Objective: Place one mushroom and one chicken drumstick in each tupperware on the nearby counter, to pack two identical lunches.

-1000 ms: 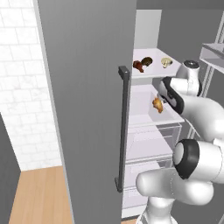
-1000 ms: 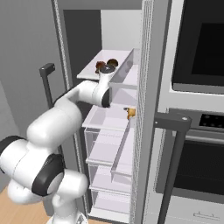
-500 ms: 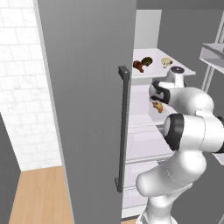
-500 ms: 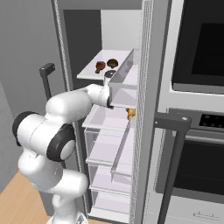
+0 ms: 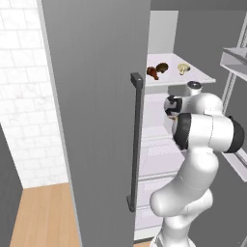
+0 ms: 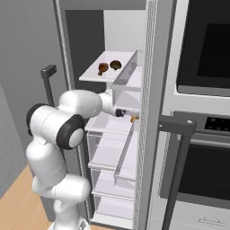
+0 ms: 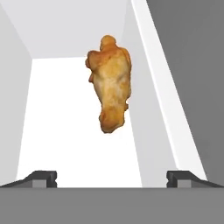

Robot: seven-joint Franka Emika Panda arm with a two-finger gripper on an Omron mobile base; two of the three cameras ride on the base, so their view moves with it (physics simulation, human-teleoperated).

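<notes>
- the fridge (image 5: 96,120) fills the middle of both base views, its grey door swung open with a dark bar handle (image 5: 135,140) down its edge.
- the white arm (image 6: 58,126) bends from the lower part of the frame into the fridge's middle level.
- a white upper shelf (image 5: 198,77) sits in the upper right of the left base view; on it lie a brown drumstick (image 5: 153,72), a dark mushroom (image 5: 162,67) just beside it, and a pale mushroom (image 5: 183,68) a little apart to the right.
- the hand (image 7: 111,177) is open, its two dark fingertips (image 7: 41,177) spread wide at the bottom corners of the hand view, holding nothing.
- a golden drumstick (image 7: 110,83) lies on the white shelf floor (image 7: 57,131) in the upper centre of the hand view, ahead of the fingertips and clear of them; in the right base view it shows as a small orange spot (image 6: 133,118) just right of the wrist.
</notes>
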